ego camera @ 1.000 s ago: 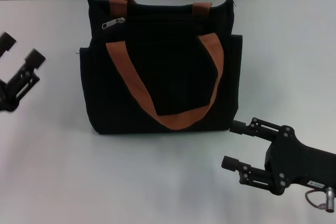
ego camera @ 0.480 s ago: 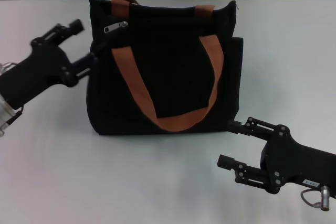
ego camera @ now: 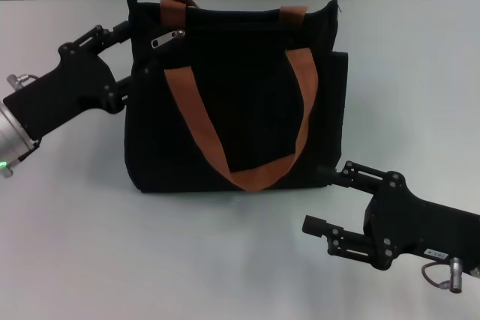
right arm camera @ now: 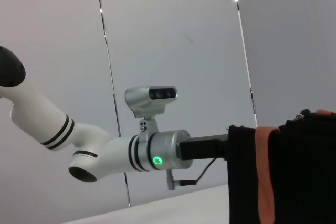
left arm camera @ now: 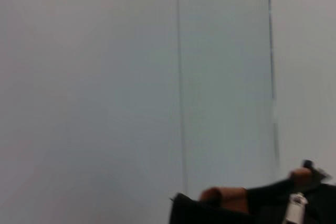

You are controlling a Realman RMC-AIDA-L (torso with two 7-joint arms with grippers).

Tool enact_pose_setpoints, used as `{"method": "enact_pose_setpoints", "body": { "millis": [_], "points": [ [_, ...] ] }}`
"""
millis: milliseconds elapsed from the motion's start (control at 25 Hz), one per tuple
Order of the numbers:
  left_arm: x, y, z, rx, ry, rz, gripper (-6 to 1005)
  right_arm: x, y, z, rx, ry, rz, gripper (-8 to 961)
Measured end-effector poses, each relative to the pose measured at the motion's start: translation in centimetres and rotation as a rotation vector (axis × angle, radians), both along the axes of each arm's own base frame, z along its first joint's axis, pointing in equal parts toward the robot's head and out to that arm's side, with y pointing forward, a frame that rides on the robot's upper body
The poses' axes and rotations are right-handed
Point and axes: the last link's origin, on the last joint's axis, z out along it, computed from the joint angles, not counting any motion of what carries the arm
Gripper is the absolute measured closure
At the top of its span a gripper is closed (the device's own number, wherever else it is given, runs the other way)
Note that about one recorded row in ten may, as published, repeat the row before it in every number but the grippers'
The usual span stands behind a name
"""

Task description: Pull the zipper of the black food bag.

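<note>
Black food bag [ego camera: 232,95], one zipper [ego camera: 166,38], two orange straps [ego camera: 292,103], two grippers: left gripper [ego camera: 133,52], right gripper [ego camera: 322,200].

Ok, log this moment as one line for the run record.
left gripper: open, at bag's upper left edge | zipper: ungrasped, near left gripper | black food bag: on table | right gripper: open, by bag's lower right corner

No legible text, seemingly.

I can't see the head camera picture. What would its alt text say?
A black food bag with orange strap handles stands on a white table. The left gripper, open, is at the bag's upper corner near the silver zipper; the right gripper, open, waits near its lower corner.
</note>
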Motion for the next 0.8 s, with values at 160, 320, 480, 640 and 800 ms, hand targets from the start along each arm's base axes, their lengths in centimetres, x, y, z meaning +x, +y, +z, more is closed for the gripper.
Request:
{"method": "enact_pose_setpoints", "body": {
  "millis": [160,320,480,640,800],
  "points": [
    [-0.27,0.93,0.21,0.072,-0.031,0.063,306,-0.35,0.22,-0.21,-0.007,0.007,0.006,257],
    [-0.32,1.01,0.11,0.084,-0.027,0.068,313,-0.42,0.34,-0.19,-0.006,0.007,0.008,258],
    [-0.38,0.96,-0.31,0.065,-0.01,0.069,319,-0.35,0.48,-0.23,-0.002,-0.001,0.005,258],
    [-0.23,0.75,-0.6,0.04,-0.005,0.056,325,-0.28,0.59,-0.35,0.001,-0.01,-0.001,259],
    [-0.25,0.46,-0.47,0.051,-0.037,0.061,332,-0.36,0.65,-0.52,-0.001,-0.01,-0.003,259]
  ]
}}
